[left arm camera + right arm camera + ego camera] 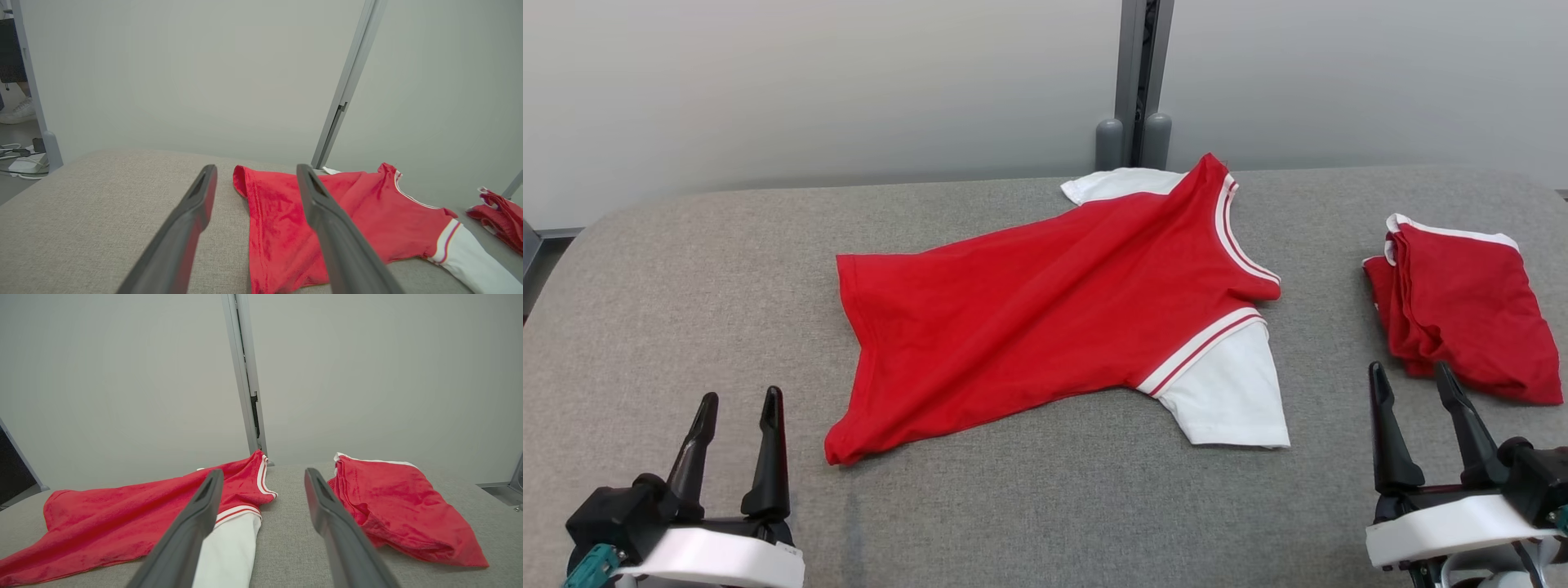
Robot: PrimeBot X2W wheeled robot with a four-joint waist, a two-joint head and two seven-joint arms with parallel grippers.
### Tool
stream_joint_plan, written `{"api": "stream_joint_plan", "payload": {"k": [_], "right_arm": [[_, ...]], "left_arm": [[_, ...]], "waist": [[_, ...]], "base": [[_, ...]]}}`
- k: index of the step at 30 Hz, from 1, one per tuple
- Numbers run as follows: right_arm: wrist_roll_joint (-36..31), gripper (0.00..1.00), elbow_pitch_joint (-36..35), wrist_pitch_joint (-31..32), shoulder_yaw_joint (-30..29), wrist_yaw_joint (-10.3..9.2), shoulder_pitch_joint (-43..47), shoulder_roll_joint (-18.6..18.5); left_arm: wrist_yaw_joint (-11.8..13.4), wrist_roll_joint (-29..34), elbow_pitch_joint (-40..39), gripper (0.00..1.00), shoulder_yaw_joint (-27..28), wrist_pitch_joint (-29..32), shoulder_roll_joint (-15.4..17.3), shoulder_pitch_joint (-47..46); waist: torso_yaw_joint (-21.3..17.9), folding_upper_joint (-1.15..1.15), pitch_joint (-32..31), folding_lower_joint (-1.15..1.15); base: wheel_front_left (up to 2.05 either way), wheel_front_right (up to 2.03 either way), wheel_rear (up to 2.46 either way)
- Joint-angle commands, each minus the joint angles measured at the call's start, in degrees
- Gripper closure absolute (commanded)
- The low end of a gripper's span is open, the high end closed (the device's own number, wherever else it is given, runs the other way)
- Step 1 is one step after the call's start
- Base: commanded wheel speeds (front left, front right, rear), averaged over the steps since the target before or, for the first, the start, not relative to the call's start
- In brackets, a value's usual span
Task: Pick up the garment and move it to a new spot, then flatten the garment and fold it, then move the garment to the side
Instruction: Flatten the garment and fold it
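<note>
The grey table [645,310] is holding the red shirt [1045,327] in its middle — spread out but wrinkly, not folded yet. A folded shirt [1462,310] is lying on the right. The left gripper [739,400] and right gripper [1411,371] are hanging open, empty.

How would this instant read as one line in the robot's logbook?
left gripper: open, empty | right gripper: open, empty | red shirt: rumpled, unfolded, untouched, centre of table | folded red garment: at robot's right

Head view downward, wrist views low; garment [1054,318] seemingly common
</note>
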Motion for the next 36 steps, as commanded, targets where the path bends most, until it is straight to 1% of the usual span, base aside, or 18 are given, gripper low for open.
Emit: {"api": "stream_joint_plan", "payload": {"k": [1,6,16,36], "right_arm": [[0.14,0.00,0.05,-0.23,-0.27,0.01,-0.17,-0.28],[0.09,0.00,0.36,-0.18,-0.54,0.01,-0.11,-0.28],[0.14,0.00,0.27,-0.14,-0.29,0.01,0.35,-0.28],[-0.70,0.00,-0.40,0.34,-0.04,0.01,0.28,-0.28]], "left_arm": [[-0.47,0.65,0.32,0.00,0.43,-0.24,-0.14,0.45],[-1.77,2.00,1.28,0.00,1.62,-0.26,-1.13,0.17],[-3.34,3.98,1.90,0.00,3.44,-0.25,-2.75,0.28],[-4.96,6.30,2.79,0.00,5.60,-0.25,-4.72,-0.04]], "waist": [[-0.06,0.00,-0.04,0.00],[-0.10,0.00,-0.22,0.00],[0.14,0.00,-0.52,0.00],[0.32,0.00,-0.49,0.00]], "base": [[0.00,0.00,0.00],[0.00,0.00,0.00],[0.00,0.00,0.00],[0.00,0.00,0.00]]}}
